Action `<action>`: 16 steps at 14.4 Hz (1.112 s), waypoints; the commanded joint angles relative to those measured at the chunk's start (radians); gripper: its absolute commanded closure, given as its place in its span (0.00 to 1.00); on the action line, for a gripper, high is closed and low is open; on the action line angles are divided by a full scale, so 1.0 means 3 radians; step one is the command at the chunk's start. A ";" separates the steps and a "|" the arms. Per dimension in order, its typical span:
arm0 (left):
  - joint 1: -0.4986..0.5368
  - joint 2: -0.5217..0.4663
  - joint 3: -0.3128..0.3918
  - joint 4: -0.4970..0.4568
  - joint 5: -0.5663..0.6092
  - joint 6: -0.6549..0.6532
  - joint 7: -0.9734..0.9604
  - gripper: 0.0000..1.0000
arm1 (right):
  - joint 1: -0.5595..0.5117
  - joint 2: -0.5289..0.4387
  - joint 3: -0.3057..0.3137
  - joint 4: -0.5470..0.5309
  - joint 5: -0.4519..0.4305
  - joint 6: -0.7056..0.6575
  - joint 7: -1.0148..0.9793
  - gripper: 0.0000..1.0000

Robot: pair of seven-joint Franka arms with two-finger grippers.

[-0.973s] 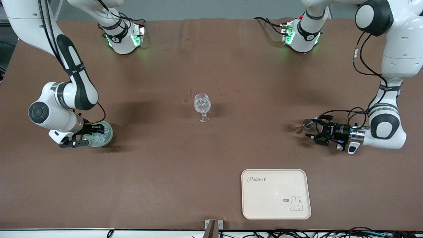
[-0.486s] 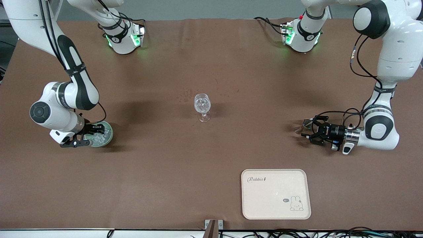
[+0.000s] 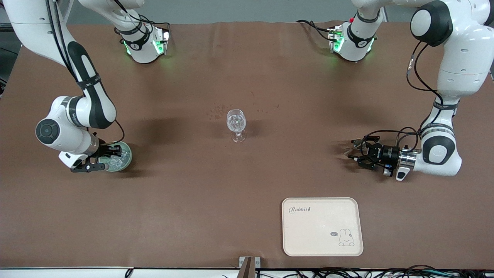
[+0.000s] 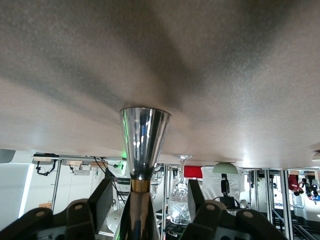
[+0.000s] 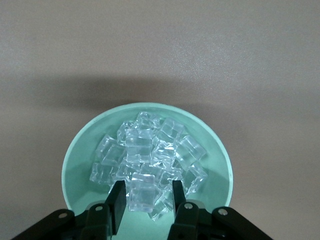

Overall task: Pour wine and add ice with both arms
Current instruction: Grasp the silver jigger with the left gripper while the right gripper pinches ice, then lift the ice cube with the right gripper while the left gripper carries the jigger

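Since a second ago the left arm's elbow has swung toward the wine glass side and its wrist has moved slightly the same way; the right arm has barely shifted.

Pale green round bowl (image 3: pixel 122 156) sits at the right arm's end of the table, roughly 9 o'clock from the clear stemmed wine glass (image 3: pixel 236 124). It is heaped with small clear glassy ice cubes (image 5: pixel 150 165). Right gripper (image 5: pixel 146 200) is down at the bowl, fingers (image 5: pixel 118 204) apart over the ice cubes and still closing, not yet clamped on any.

Wine glass stands upright mid-table, glinting contents in its bowl; what they are cannot be told.

Left gripper (image 3: pixel 357 153) is low at the left arm's end, about 3 o'clock from the glass, lying horizontal. It is closing on the narrow brass-banded waist of a shiny steel double-cone jigger (image 4: pixel 142 150); the jigger's flared mouth (image 3: pixel 359 144) faces the glass. Whether anything is in it cannot be seen.

Cream rounded-rectangle tray (image 3: pixel 322 226) with a rabbit print and "Rabbit" lettering lies at about 5 o'clock from the glass, nearer the front camera, well apart from both grippers.

Brown matte tablecloth (image 3: pixel 247 181) covers the table, faint stains just by the glass. Nothing stands between either gripper and the glass.
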 commanded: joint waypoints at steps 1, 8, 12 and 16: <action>-0.0008 0.0039 0.0016 0.0066 -0.0011 -0.0044 -0.0004 0.33 | -0.0001 -0.0019 0.0007 -0.0047 0.0051 0.0022 -0.0042 0.70; 0.0012 0.0080 0.0021 0.0071 0.0004 -0.0029 0.0006 0.42 | -0.0001 -0.0029 0.0007 0.0014 0.0046 -0.0018 -0.0012 0.92; 0.0027 0.0070 0.0016 0.0071 -0.0001 -0.0029 0.0011 0.68 | -0.0006 -0.0055 0.0002 0.0641 0.0046 -0.0931 -0.0002 0.97; 0.0017 0.0019 0.0006 0.0081 -0.0006 -0.0100 -0.0060 0.99 | 0.0004 -0.0121 0.0007 0.1236 0.0051 -0.1664 0.0289 0.98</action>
